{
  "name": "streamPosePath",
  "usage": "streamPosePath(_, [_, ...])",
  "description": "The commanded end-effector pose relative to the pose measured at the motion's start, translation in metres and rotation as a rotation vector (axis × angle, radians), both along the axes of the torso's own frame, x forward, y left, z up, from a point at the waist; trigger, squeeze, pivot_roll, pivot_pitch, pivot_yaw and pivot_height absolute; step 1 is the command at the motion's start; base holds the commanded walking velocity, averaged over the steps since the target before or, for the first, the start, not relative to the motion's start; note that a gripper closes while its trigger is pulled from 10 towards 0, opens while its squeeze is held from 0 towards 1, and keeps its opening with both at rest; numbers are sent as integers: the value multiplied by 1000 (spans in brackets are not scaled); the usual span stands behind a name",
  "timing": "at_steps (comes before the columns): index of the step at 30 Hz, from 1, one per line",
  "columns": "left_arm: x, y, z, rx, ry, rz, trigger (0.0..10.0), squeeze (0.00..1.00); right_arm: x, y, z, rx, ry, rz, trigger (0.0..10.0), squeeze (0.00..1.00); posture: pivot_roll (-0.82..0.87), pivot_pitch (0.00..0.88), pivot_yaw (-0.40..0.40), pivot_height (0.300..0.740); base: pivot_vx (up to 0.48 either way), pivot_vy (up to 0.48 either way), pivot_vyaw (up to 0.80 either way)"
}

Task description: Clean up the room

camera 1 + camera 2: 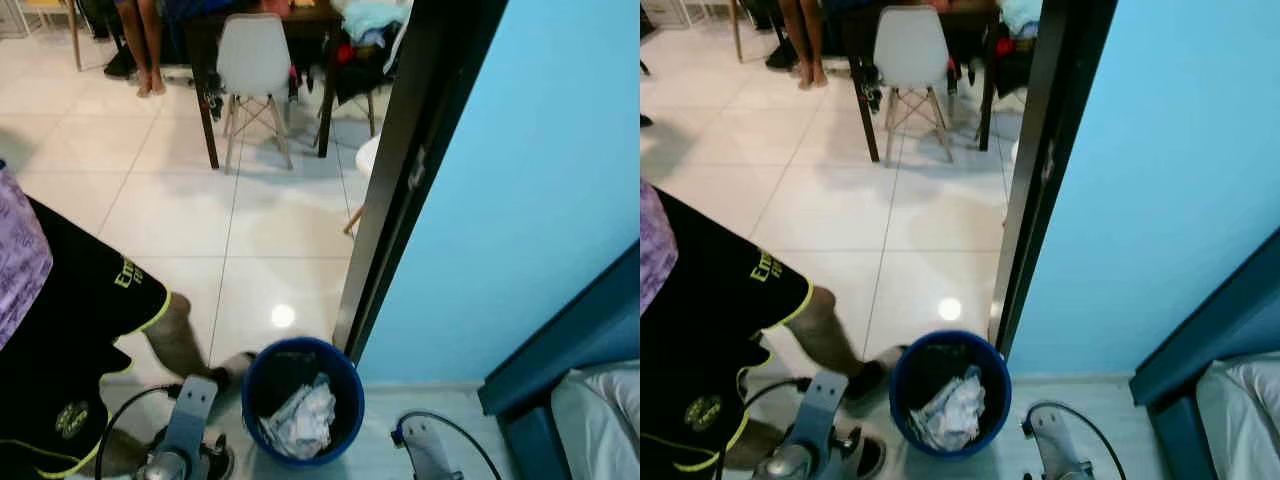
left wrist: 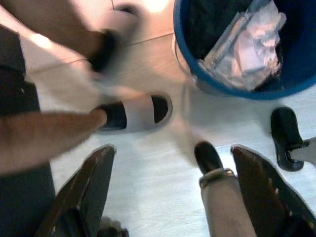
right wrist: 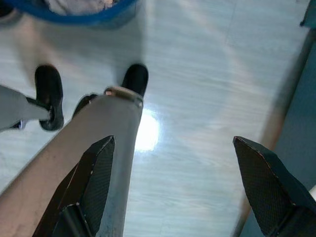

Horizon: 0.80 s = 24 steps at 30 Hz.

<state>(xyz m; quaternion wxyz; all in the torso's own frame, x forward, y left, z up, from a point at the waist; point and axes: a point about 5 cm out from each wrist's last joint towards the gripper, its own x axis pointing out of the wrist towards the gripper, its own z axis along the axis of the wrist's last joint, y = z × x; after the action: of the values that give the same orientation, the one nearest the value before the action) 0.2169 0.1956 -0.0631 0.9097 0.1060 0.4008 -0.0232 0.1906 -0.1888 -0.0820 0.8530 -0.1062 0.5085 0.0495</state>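
Item: blue bin point(image 1: 300, 400), round, open-topped, standing on the pale floor point(image 1: 270, 230) just beside the dark door frame point(image 1: 400, 190), directly ahead of the robot and between its two arms; it is holding crumpled white paper and clear wrapping point(image 1: 300, 418) heaped against the near wall, with dark lining showing behind.

Handling, as judged: the bin is looking like light, stiff plastic, likely to slide on the glossy tile if nudged; the rim is offering the best hold, one finger inside and one outside; the contents are soft, weightless and springy, pinching easily but liable to shed scraps.

Left gripper point(image 2: 173, 197): hanging low beside the bin, fingers spread wide apart, holding nothing; the wrist view is looking down on the bin's edge and the floor.

Right gripper point(image 3: 173, 187): hanging over bare floor near the blue bed frame point(image 1: 560, 350), fingers likewise wide apart and empty.

Also present: a person in black shorts point(image 1: 70, 330) and slide sandals point(image 2: 136, 112) stepping close at the robot's left, blurred; a white chair point(image 1: 253, 60) and dark table point(image 1: 260, 30) close together in the far room.
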Motion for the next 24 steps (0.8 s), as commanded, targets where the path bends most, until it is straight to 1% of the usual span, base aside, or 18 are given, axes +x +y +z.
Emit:
streamPosePath(1, [-23, 0, -15, -10, 111, 34, 10000, 0, -12, -3, -5, -9, 43, -6, 10000, 0, -56, 67, 3, 735, -480, 0, 0])
streamPosePath(3, [-34, -5, -21, -33, 156, 37, 10000, 0, -14, -7, -6, -14, 48, -16, 10000, 0, -58, 62, 2, 735, -480, 0, 0])
streamPosePath(4, [-34, -5, -21, -33, 156, 37, 10000, 0, -14, -7, -6, -14, 48, -16, 10000, 0, -58, 62, 2, 735, -480, 0, 0])
streamPosePath(5, [-37, -8, -23, -39, 167, 33, 10000, 0, -15, -8, -6, -16, 47, -22, 10000, 0, -49, 58, 0, 735, -480, 0, 0])
streamPosePath(7, [-37, -8, -23, -39, 167, 33, 10000, 0, -15, -8, -6, -16, 47, -22, 10000, 0, -49, 58, 0, 735, -480, 0, 0])
streamPosePath(8, [-40, -8, -24, -40, 177, 26, 10000, 0, -14, -7, -6, -27, 51, -6, 10000, 0, -43, 55, 1, 735, -480, 0, 0])
streamPosePath(10, [-45, -8, -27, -41, 202, 28, 10000, 0, -13, -3, -6, -44, 56, 32, 10000, 0, -38, 51, 3, 735, -480, 0, 0])
streamPosePath(12, [-46, -7, -27, -41, 208, 30, 10000, 0, -13, -2, -6, -48, 57, 43, 10000, 0, -38, 51, 3, 735, -480, 0, 0])
streamPosePath(14, [-58, -2, -32, -30, 240, 36, 10000, 0, -7, 6, -4, -44, 44, 51, 10000, 0, -32, 49, 4, 735, -480, 0, 0])
streamPosePath(15, [-58, -2, -32, -30, 240, 36, 10000, 0, -7, 6, -4, -44, 44, 51, 10000, 0, -32, 49, 4, 735, -480, 0, 0])
streamPosePath(17, [-71, 1, -36, -25, 261, 40, 10000, 0, -5, 10, -4, -42, 39, 61, 10000, 0, -31, 46, 4, 735, -480, 0, 0])
streamPosePath(18, [-71, 1, -36, -25, 261, 40, 10000, 0, -5, 10, -4, -42, 39, 61, 10000, 0, -31, 46, 4, 735, -480, 0, 0])
streamPosePath(19, [-75, 3, -37, -24, 268, 42, 10000, 0, -4, 13, -4, -41, 37, 65, 10000, 0, -29, 47, 0, 735, -480, 0, 0])
streamPosePath(24, [-79, 4, -38, -26, 272, 42, 10000, 0, -2, 16, -3, -44, 35, 69, 10000, 0, -28, 46, -3, 735, -480, 0, 0])
